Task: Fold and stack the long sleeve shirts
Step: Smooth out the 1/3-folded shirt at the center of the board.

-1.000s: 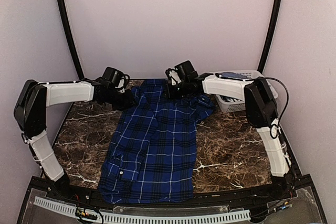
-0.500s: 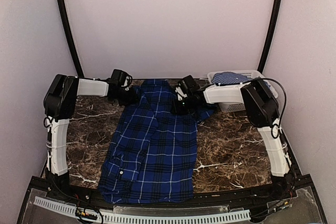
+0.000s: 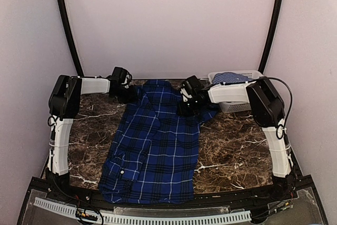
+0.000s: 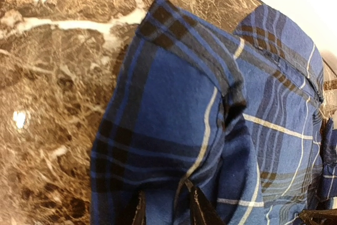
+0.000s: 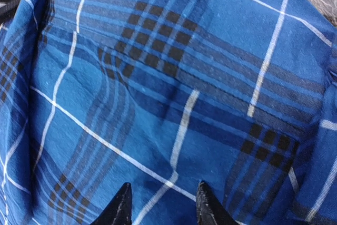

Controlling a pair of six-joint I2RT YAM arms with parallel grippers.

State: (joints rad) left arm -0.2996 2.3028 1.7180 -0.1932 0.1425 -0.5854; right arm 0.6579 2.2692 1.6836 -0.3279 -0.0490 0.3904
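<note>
Left end effector point(image 4: 169, 208): part open over a raised fold of your plaid shirt point(image 3: 155, 146), at its far-left corner.
Right end effector point(image 5: 163, 204): half-spread over the cloth; you can't tell whether it's pinching.
Just changed: left elbow has swung up and in, and the right wrist has slid nearer onto the shirt. You look set for the crosswise fold.
Shirt: lengthwise, mid-tabletop point(image 3: 231, 146).
Arms: both reaching far, wrists low.

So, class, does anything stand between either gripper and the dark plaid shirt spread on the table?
Nothing visible does. The left gripper and the right gripper are both at the far end of the dark plaid shirt, and each wrist view shows its cloth directly in front of the jaws.
</note>
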